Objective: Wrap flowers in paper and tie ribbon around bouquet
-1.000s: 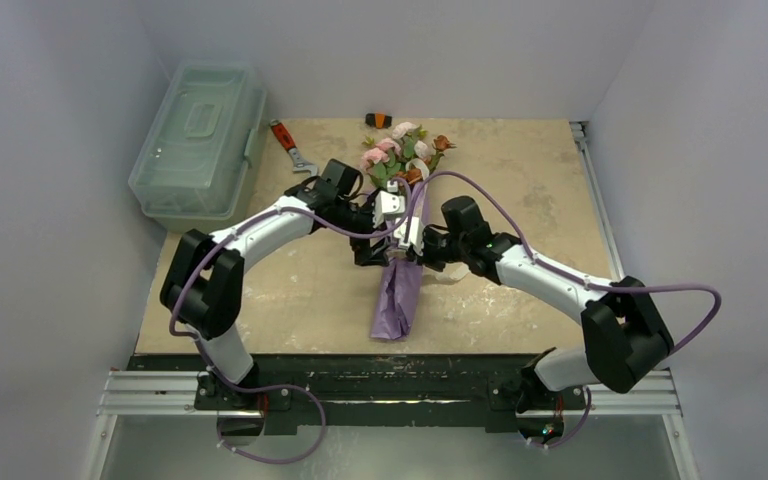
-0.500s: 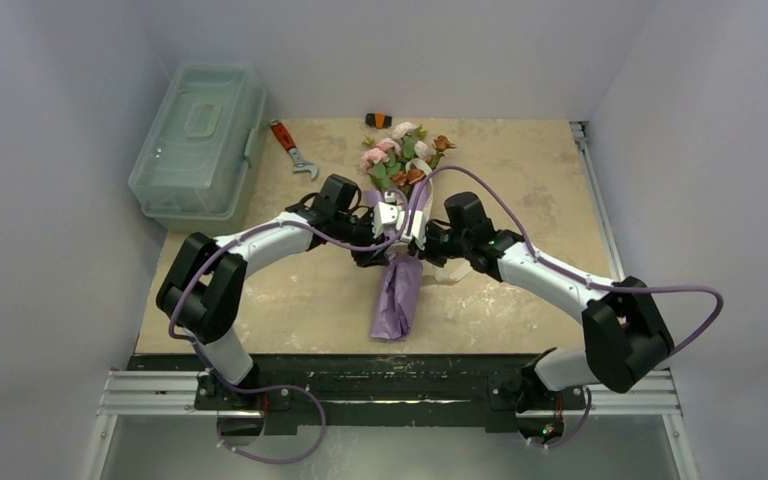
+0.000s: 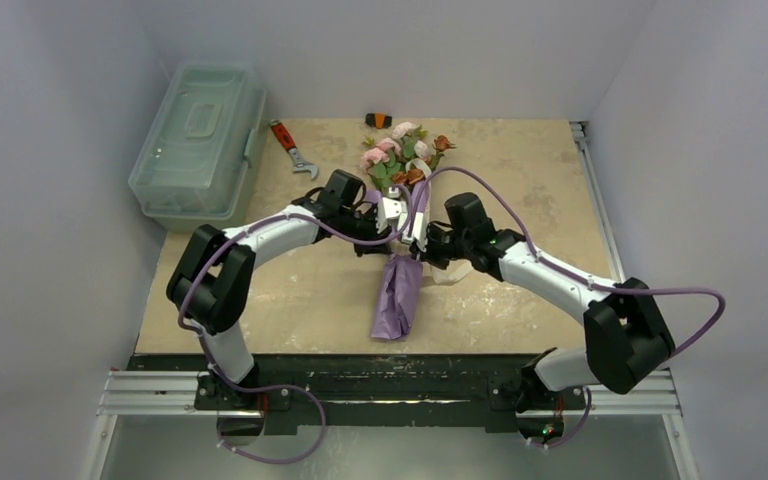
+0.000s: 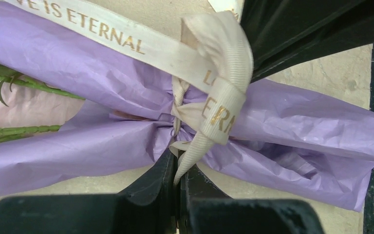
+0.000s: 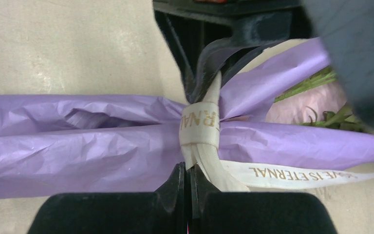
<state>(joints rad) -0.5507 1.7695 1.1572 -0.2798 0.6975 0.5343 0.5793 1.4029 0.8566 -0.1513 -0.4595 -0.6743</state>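
Observation:
The bouquet (image 3: 397, 262) lies in mid-table, its pink, white and orange-brown flowers (image 3: 402, 152) pointing to the far side. Lilac paper (image 4: 83, 78) (image 5: 78, 146) is rolled round the green stems. A cream ribbon (image 4: 224, 73) (image 5: 199, 126) with gold lettering is cinched and knotted at the roll's waist. My left gripper (image 3: 388, 240) (image 4: 179, 166) is shut on a ribbon strand hanging from the knot. Across the roll, my right gripper (image 3: 422, 250) (image 5: 187, 169) is shut on another strand of that ribbon. A loose ribbon tail (image 5: 311, 174) runs along the paper.
A clear plastic toolbox (image 3: 200, 135) stands at the back left. A red-handled wrench (image 3: 291, 147) lies beside it. A small orange-and-black object (image 3: 378, 120) sits behind the blooms. White walls close the table on three sides.
My left gripper has moved in to the bouquet's waist and closed on a ribbon strand. The right gripper has kept its grip and barely shifted.

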